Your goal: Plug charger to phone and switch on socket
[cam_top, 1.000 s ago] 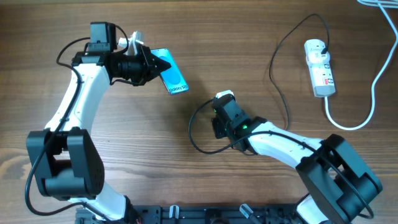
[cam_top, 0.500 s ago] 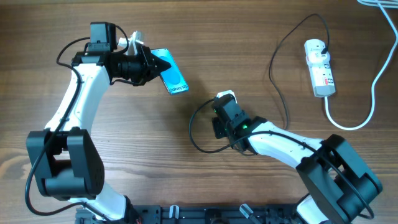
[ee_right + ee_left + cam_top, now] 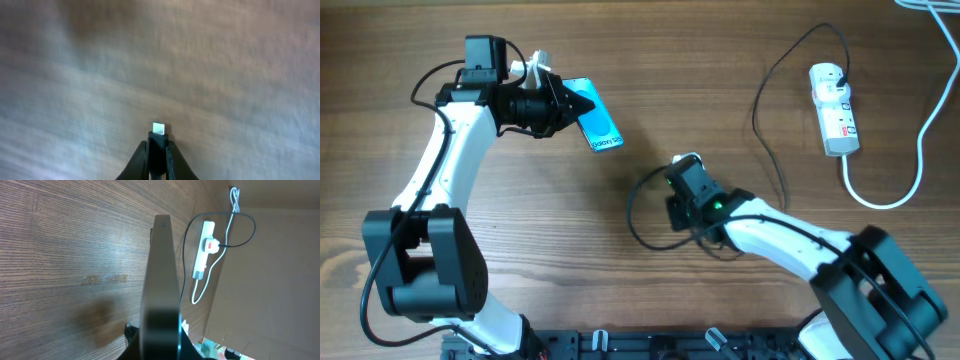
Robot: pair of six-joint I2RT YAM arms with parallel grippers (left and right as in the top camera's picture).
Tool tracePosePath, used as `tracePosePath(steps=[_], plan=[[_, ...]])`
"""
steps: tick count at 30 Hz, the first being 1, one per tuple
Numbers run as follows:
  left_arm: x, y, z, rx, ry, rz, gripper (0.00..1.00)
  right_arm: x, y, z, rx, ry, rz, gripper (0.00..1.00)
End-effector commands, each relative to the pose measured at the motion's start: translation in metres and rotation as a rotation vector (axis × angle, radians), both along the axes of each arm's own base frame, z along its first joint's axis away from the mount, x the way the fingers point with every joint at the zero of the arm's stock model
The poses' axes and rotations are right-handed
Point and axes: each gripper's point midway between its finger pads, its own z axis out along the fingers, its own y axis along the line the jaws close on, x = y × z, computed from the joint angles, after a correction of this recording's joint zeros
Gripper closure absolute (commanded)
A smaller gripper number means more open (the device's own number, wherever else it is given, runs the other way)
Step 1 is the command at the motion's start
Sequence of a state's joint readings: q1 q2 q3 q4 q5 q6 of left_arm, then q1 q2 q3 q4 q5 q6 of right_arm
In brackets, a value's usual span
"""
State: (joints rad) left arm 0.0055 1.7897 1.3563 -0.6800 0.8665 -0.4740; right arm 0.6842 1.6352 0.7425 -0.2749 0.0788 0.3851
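The small, flat smartphone with a teal-green screen and white "Galaxy" band (image 3: pixel 600 128) is clamped in the left tool (image 3: pixel 578 106) and shows edge-on in the left wrist view. It lies up and to the left of the right tool (image 3: pixel 680 168), well apart from it. The right tool is pinched shut on the pale connector tip (image 3: pixel 158 129) of the thin, black, curling charger cable (image 3: pixel 757 108). That cable crosses the wooden bench (image 3: pixel 720 60) to the white elongated power strip with red marks (image 3: pixel 833 122) at far right.
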Motion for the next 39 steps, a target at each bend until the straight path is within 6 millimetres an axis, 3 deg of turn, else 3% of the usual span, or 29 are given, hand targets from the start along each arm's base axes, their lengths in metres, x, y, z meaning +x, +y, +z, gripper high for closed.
tracePosePath(steps=[1, 8, 13, 15, 17, 23, 27, 31, 34, 39], plan=[[-0.003, -0.006, 0.004, -0.040, 0.005, -0.019, 0.96, -0.012, 0.005, 0.024, 0.079, -0.003, 0.018, 0.96], [-0.003, -0.007, 0.004, -0.044, 0.004, -0.022, 0.96, -0.019, 0.023, 0.079, 0.251, -0.065, 0.077, 0.96], [-0.004, -0.007, 0.005, -0.049, 0.004, -0.025, 0.96, -0.014, 0.018, 0.088, 0.238, -0.112, 0.060, 0.95], [-0.004, -0.007, 0.005, -0.050, 0.004, -0.025, 0.96, -0.011, 0.012, 0.079, 0.198, -0.114, 0.039, 0.94], [-0.004, -0.007, 0.005, -0.049, 0.004, -0.025, 0.96, -0.012, 0.011, 0.069, 0.177, -0.088, 0.036, 0.76], [-0.004, -0.007, 0.005, -0.050, 0.005, -0.025, 0.96, -0.013, 0.010, 0.043, 0.144, -0.023, 0.005, 0.50], [-0.004, -0.007, 0.005, -0.049, 0.005, -0.024, 0.96, -0.014, 0.009, 0.026, 0.107, 0.003, 0.025, 0.50], [-0.004, -0.007, 0.005, -0.050, 0.005, -0.024, 0.96, -0.003, 0.000, 0.015, 0.027, -0.037, 0.017, 0.50], [-0.004, -0.008, 0.006, -0.053, 0.005, -0.026, 0.96, 0.002, 0.003, 0.001, 0.021, -0.036, 0.025, 0.51], [-0.004, -0.008, 0.006, -0.053, 0.005, -0.026, 0.96, -0.001, 0.002, -0.023, -0.016, 0.005, 0.046, 0.61]])
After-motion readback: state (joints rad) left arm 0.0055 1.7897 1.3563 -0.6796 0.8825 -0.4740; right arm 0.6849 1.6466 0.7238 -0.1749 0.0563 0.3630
